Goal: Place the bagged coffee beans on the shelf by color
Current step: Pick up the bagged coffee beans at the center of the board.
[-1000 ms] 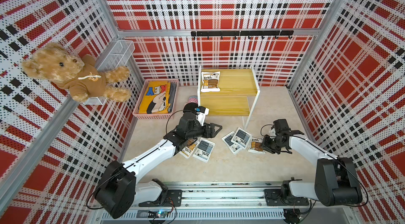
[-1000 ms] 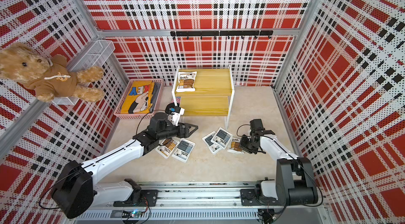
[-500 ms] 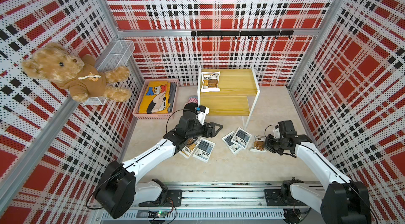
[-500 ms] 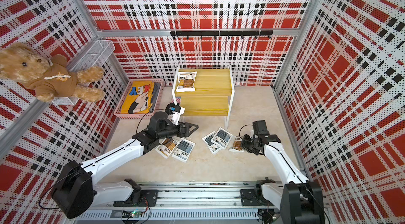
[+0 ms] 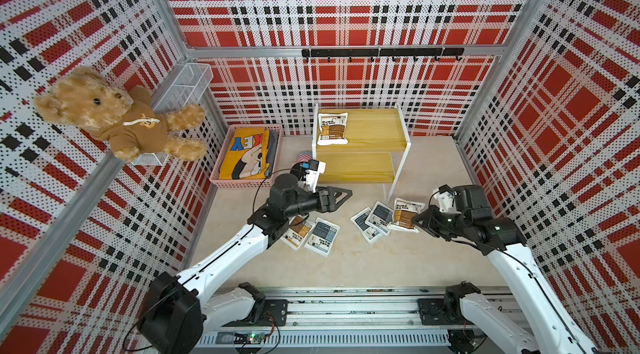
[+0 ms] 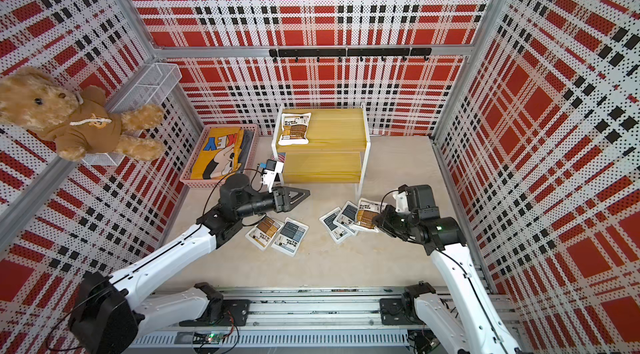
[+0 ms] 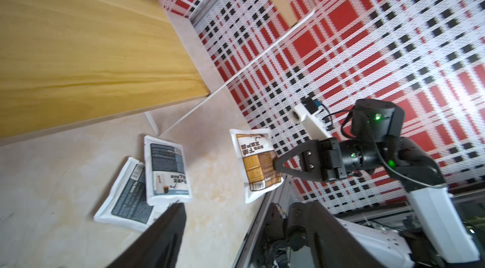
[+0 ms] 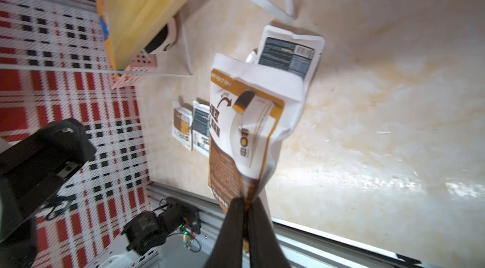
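Pinching the right edge of a brown-panelled pouch (image 8: 236, 127), the right gripper (image 8: 244, 202) had its jaws drawn almost together on the thin seam. The pouch hung creased from that pinch at the right of the floor, just near of the shelf (image 5: 374, 123) by its right front leg. It overlapped a grey-panelled pouch (image 5: 380, 213), with a second grey pouch (image 5: 362, 226) alongside.

With so small a hold, the lift probably needed to go straight up and slowly. That would bring the bag clear of the grey pouch without dragging it or swinging loose. It likely belonged on the upper board beside the brown pouch on the shelf (image 5: 332, 129). The carry should swing wide of the white frame leg, and the bag should lie flat before release.

The left gripper (image 5: 341, 193) hovered mid-floor with jaws apart and empty, just near of the lower board. Another brown pouch (image 5: 299, 231) and a third grey pouch (image 5: 323, 236) lay on the floor by its arm.

That arm covered part of the brown pouch by it. Whether the held bag was wholly off the floor could not be told. A small striped thing left of the shelf was mostly hidden, and the label print was too small to read.
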